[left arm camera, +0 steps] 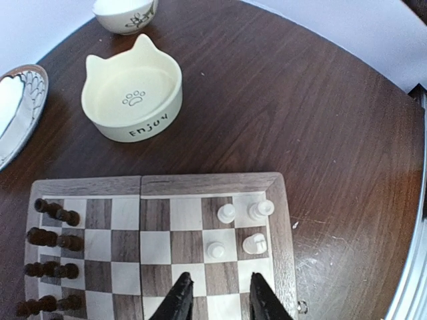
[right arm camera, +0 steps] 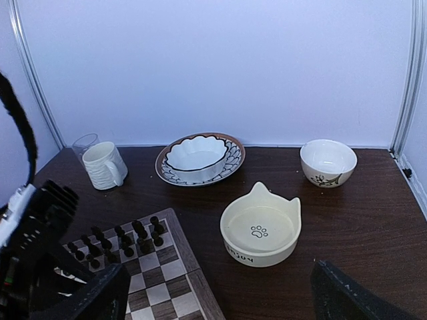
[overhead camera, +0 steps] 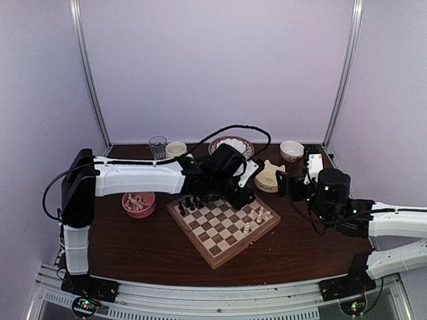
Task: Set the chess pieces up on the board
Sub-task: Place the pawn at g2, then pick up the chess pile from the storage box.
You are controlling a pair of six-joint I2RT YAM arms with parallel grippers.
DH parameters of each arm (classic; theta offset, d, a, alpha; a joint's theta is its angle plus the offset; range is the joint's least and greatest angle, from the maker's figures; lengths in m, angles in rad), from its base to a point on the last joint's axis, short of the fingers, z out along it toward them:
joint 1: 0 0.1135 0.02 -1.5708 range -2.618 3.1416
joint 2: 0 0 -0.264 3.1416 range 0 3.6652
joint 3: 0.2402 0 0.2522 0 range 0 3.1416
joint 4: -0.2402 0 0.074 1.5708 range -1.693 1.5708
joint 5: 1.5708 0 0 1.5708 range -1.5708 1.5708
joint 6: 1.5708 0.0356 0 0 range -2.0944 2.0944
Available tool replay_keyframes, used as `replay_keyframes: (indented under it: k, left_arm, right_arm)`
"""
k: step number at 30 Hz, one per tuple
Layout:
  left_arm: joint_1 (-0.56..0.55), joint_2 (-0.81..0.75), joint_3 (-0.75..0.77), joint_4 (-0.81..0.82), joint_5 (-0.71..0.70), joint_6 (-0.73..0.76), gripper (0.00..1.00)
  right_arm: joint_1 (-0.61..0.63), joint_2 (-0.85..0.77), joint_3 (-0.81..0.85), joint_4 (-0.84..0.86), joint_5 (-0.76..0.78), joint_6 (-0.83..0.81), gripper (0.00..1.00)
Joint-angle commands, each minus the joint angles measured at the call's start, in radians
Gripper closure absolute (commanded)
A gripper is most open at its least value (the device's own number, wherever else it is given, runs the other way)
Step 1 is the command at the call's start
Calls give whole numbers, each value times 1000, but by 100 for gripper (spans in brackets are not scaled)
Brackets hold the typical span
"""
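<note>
Partly open left jaws, empty, right jaws wide

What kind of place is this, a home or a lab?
Likely a robot test booth: plain white walls on metal posts enclose the table, and two robot arms are bolted to a rail at its edge.

a robot lab booth: white wall panels (overhead camera: 220, 67), metal corner posts (overhead camera: 90, 73), two arms (overhead camera: 137, 180) bolted to an aluminium rail (overhead camera: 220, 288) by the desk (overhead camera: 133, 247).
</note>
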Motion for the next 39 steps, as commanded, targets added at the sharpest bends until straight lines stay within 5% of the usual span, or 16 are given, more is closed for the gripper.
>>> replay_keyframes:
  k: [1, 11, 20, 23, 31, 39]
  left_arm:
    - [8, -135, -85, 3, -88, -2, 69]
    - [56, -557, -493, -86, -351, -140, 69]
    - [374, -894, -824, -130, -443, -392, 72]
    - [407, -954, -899, -79, -515, -483, 50]
    - [472, -844, -834, -228, -595, -737, 44]
    - [564, -622, -706, -282, -432, -826, 50]
  right_arm:
    - [-5, -1, -7, 7, -5, -1, 2]
    - [-6, 11, 1, -3, -20, 9, 2]
    - [-6, 8, 0, 1, -17, 6, 2]
    - [-6, 15, 1, 3, -17, 4, 2]
    - [-6, 14, 1, 3, -16, 6, 2]
    - [-6, 12, -1, 3, -17, 7, 2]
